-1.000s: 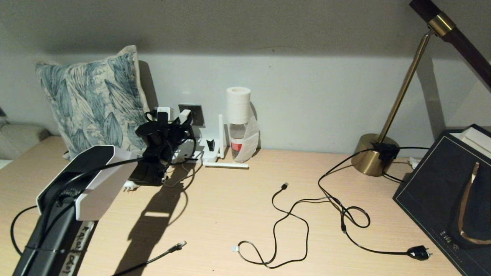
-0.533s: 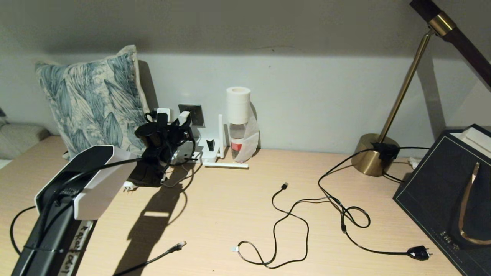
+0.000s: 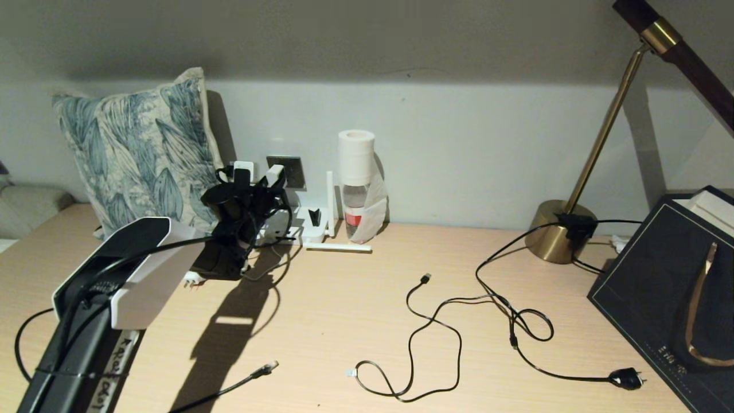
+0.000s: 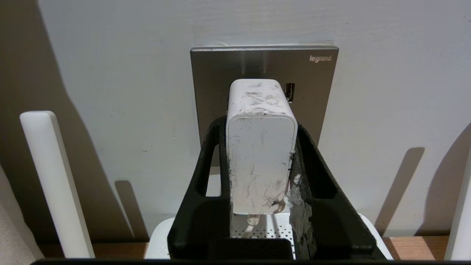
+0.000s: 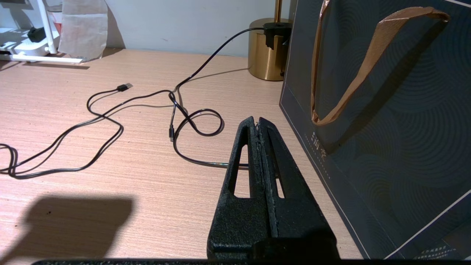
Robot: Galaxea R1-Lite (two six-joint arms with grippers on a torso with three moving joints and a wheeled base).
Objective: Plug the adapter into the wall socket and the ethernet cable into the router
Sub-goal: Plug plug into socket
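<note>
Adapter [image 4: 261, 147] sat clamped in the left gripper [image 4: 259, 129] against the wall socket [image 4: 316, 77], while the right gripper [image 5: 257, 123] idled, fingers pressed together.

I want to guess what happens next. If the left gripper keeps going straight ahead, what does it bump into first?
Probably the square grey metallic wall socket. The left gripper, shut on the small white boxy adapter, points straight at it; the remaining gap is unclear.
</note>
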